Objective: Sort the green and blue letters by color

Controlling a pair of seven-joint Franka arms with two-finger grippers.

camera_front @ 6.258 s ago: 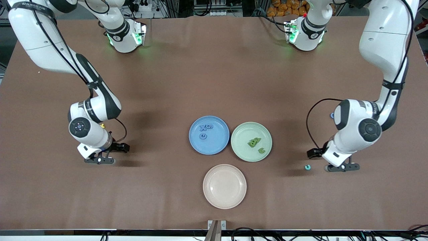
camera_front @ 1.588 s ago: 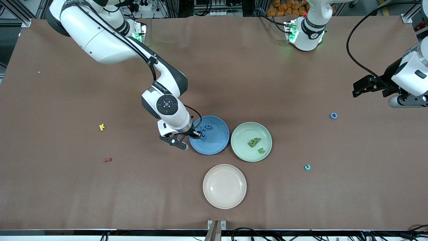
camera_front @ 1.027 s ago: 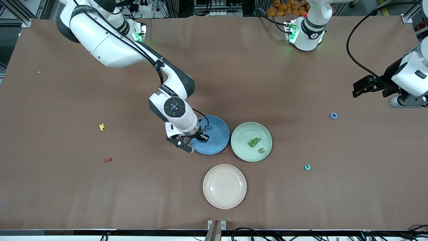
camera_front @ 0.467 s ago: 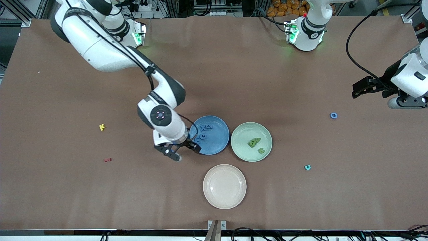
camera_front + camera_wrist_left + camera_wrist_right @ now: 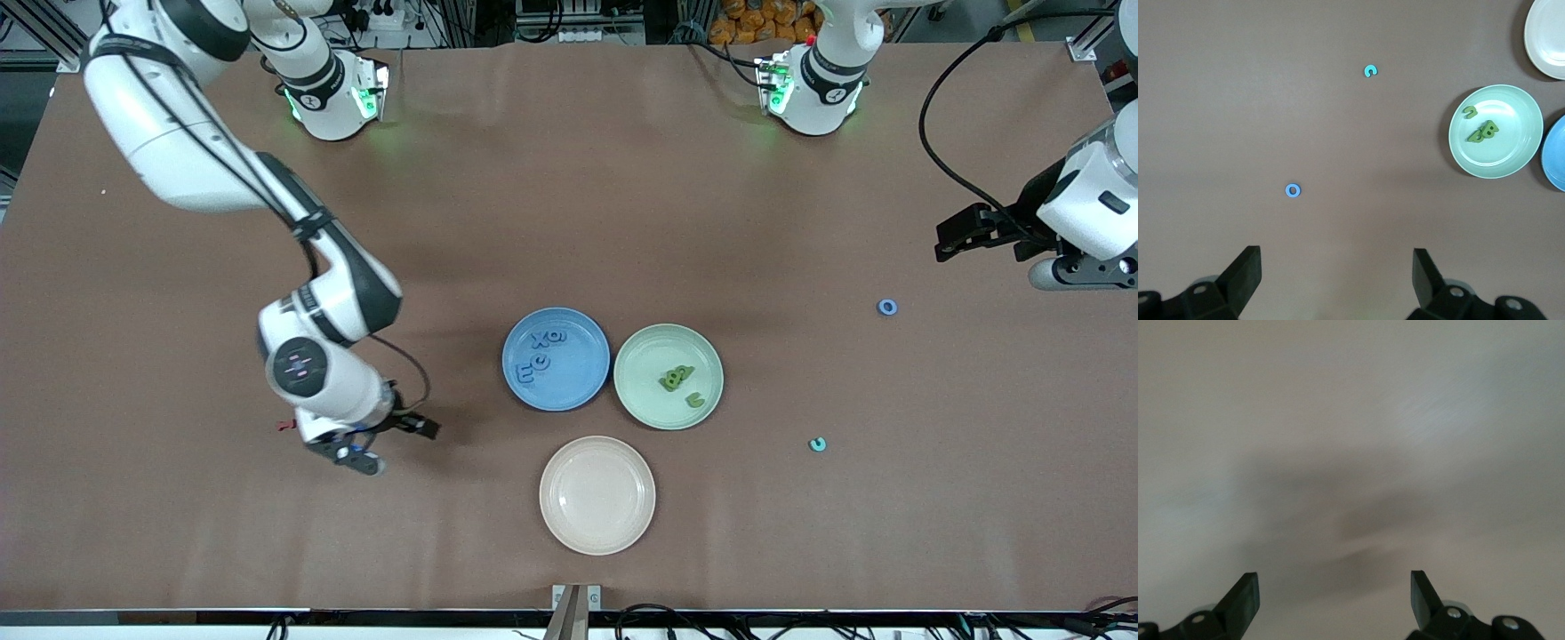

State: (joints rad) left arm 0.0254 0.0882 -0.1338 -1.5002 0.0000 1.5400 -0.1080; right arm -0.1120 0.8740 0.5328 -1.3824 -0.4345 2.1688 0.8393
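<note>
Over bare table beside the blue plate [image 5: 569, 391], right hand [image 5: 1333, 600] spread wide, empty; left hand [image 5: 1337, 283] likewise, waiting.

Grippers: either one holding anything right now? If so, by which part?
Nothing is held. The right gripper is open and empty over bare table near the dark red letter; the left gripper waits open above the blue ring letter.

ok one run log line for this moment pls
right tool: open, empty, over bare table | left tool: open, waiting | blue plate: four blue letters | blue o: unsorted
</note>
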